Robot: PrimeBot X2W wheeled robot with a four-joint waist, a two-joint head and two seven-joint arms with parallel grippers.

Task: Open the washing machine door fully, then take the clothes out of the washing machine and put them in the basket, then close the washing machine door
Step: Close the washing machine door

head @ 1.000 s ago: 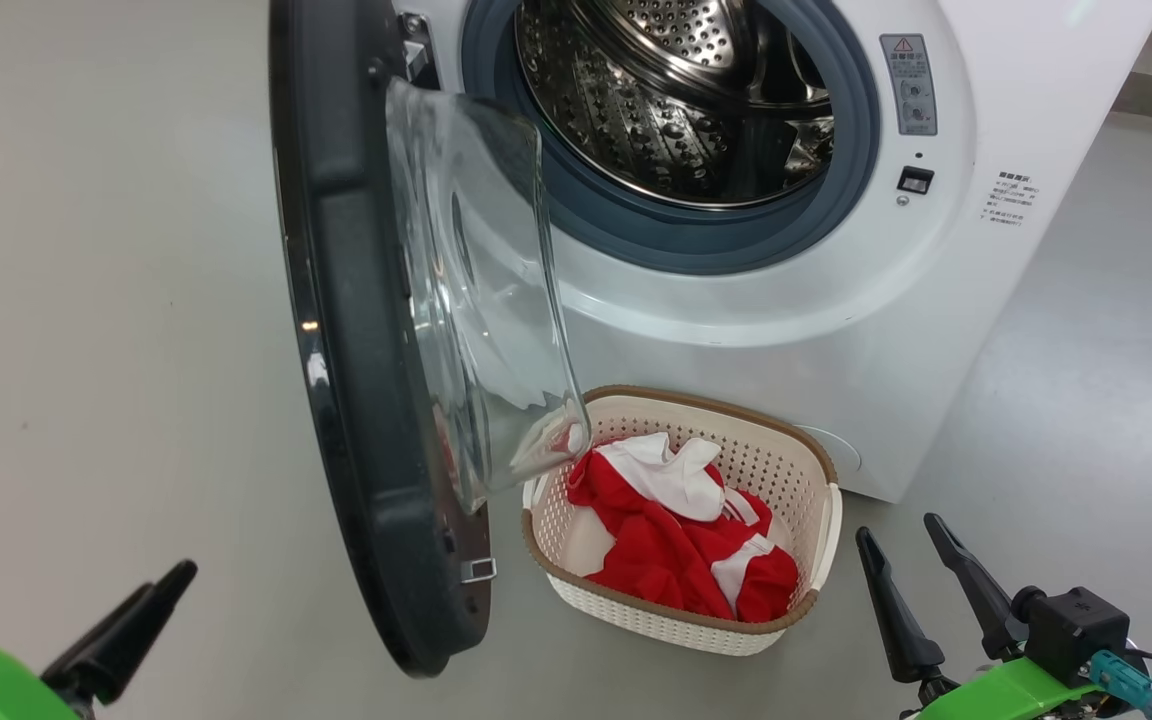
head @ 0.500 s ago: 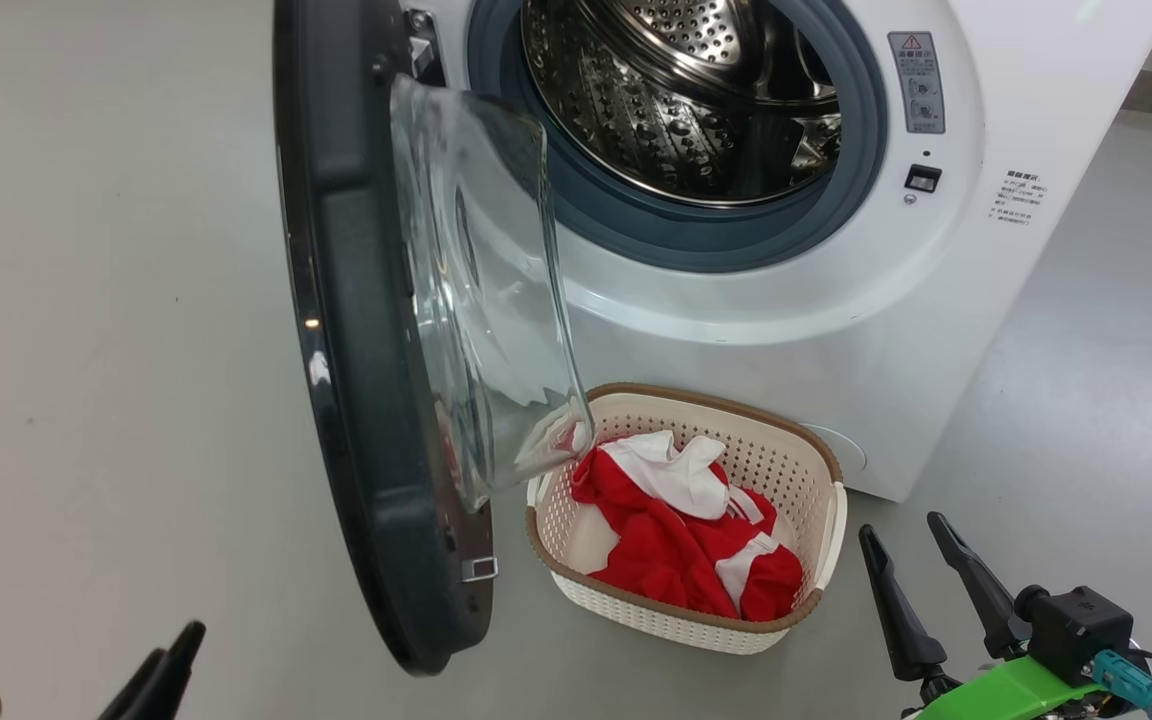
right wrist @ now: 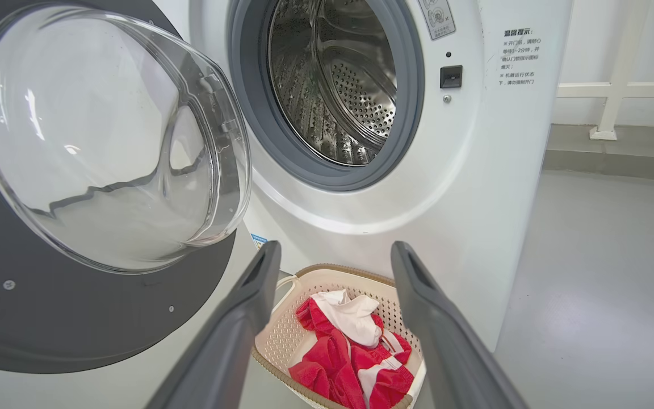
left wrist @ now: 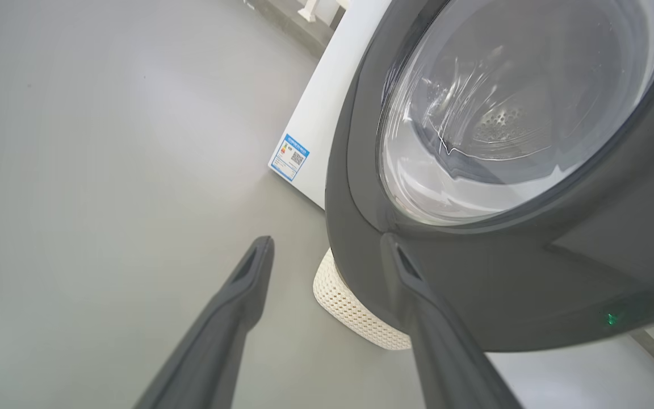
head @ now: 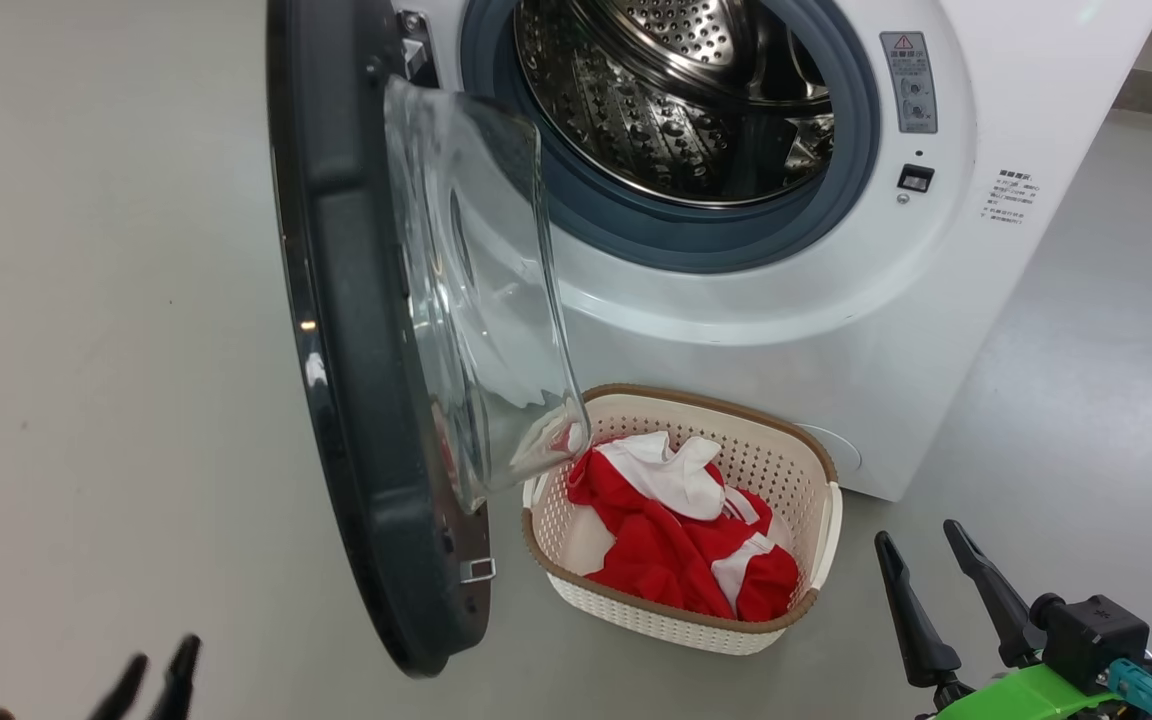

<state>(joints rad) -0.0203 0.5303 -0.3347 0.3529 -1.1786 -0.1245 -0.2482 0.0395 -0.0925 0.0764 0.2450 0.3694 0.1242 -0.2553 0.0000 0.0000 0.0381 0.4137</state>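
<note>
The washing machine [head: 836,330] stands with its steel drum [head: 676,100] bare of clothes as far as it shows. Its door [head: 356,350] hangs open toward me, black rim edge-on, glass bowl [head: 481,290] bulging right. Below it sits the basket [head: 816,530] on the floor, with the red and white clothes [head: 681,540] piled inside. My left gripper [head: 156,675] is open at the lower left, left of the door's outer side; in the left wrist view the door [left wrist: 503,272] looms close beyond the open left gripper [left wrist: 327,244]. My right gripper [head: 921,550] is open, right of the basket.
Bare grey floor [head: 106,350] spreads left of the door and right of the machine. A white rail [right wrist: 616,91] and a low step run behind the machine's right side. A blue label [left wrist: 289,157] marks the machine's front at its lower left corner.
My left gripper has sunk toward the picture's lower left corner and its green arm has left the frame. My right gripper has drifted slightly right and down. Door, basket and clothes are unmoved.
</note>
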